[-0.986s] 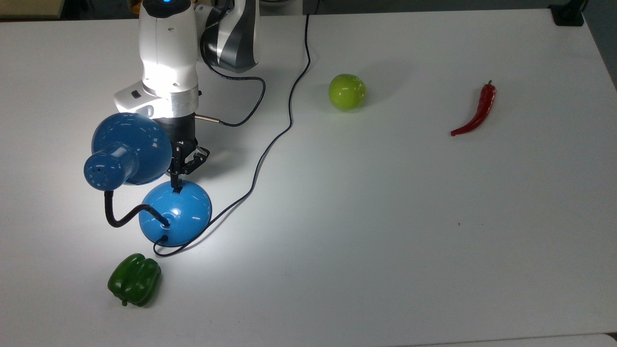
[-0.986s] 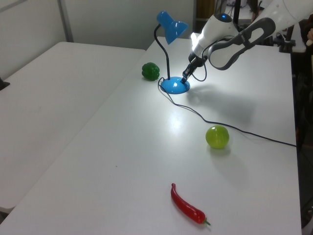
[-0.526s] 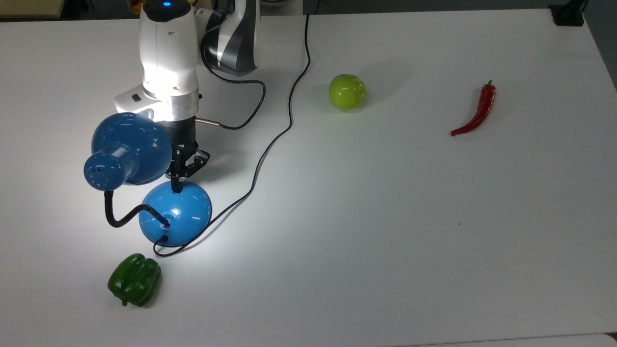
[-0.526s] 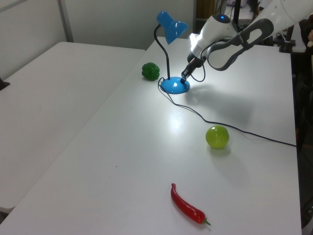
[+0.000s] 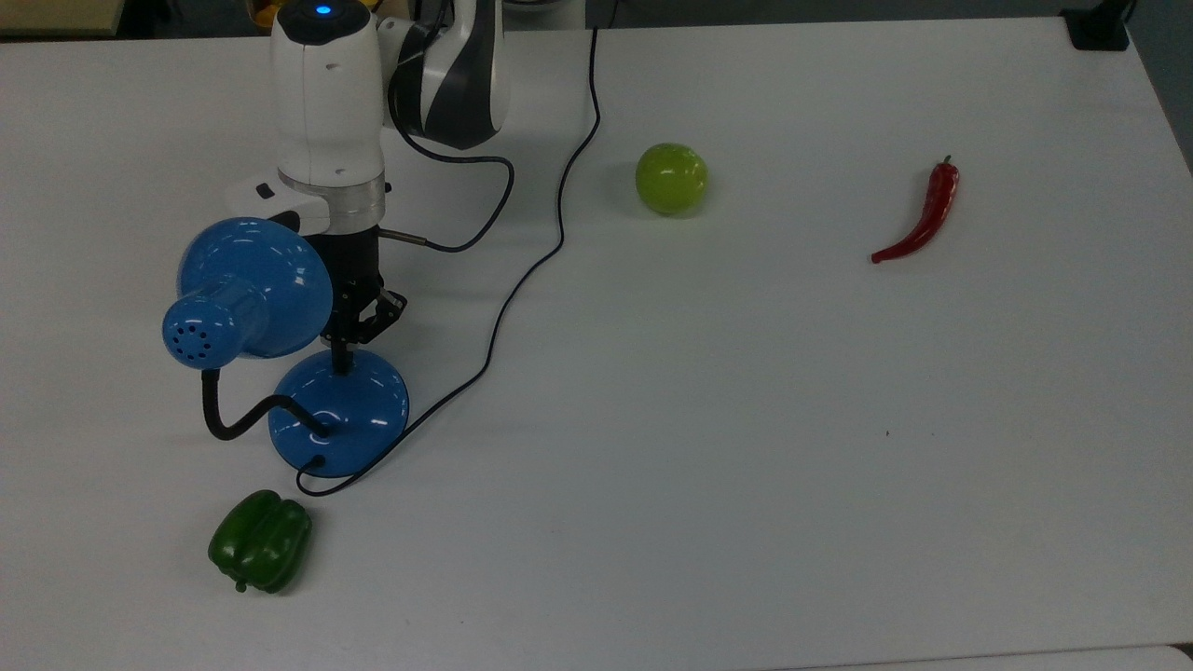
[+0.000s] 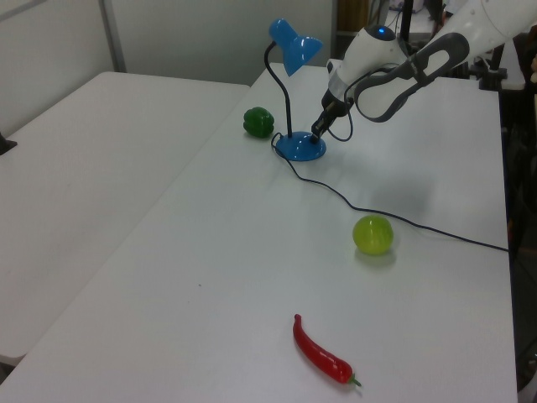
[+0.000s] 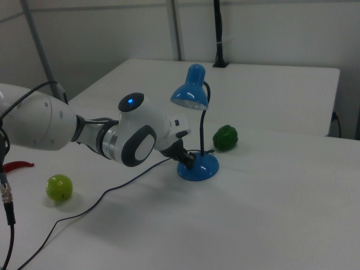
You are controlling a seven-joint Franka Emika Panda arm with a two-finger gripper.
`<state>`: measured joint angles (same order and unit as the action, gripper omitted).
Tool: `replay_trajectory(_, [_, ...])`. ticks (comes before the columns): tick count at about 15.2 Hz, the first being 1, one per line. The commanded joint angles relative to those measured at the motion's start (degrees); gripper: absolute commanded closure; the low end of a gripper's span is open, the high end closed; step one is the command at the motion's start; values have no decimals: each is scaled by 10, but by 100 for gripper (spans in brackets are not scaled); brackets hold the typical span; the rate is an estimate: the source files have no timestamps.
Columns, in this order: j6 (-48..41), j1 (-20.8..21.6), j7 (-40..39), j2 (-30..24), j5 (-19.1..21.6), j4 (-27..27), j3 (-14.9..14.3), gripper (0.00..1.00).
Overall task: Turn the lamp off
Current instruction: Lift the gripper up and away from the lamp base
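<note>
The blue lamp stands at the top view's left, its cone shade (image 5: 252, 289) held over the round domed base (image 5: 359, 419) by a black bendy neck (image 5: 228, 419). No light falls from the shade (image 7: 190, 95) and the table under it is evenly grey. My gripper (image 5: 344, 362) points down at the far edge of the base, its shut black fingertips touching the spot where the small switch sits; the switch itself is hidden under them. In the left view the gripper (image 6: 317, 134) meets the base (image 6: 300, 149) from the right.
The lamp's black cord (image 5: 522, 280) snakes from the base to the table's far edge. A green bell pepper (image 5: 259, 542) lies near the base, a green round fruit (image 5: 671, 177) mid-table, and a red chili (image 5: 923, 219) at the top view's right.
The bright pool of light around the lamp base has vanished and the shade has gone dark. The gripper tip has stayed on the base's edge, with the arm shifted slightly.
</note>
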<state>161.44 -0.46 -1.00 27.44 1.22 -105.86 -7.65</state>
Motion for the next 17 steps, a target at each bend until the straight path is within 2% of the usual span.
replay_trajectory(1, [5, 1, 4, 5, 2, -14, -3, 100])
replay_trajectory(7, [-22, 0, 1, -40, 1, -52, -3, 100])
replay_trajectory(17, [-297, 15, -2, -148, -40, -52, -3, 99])
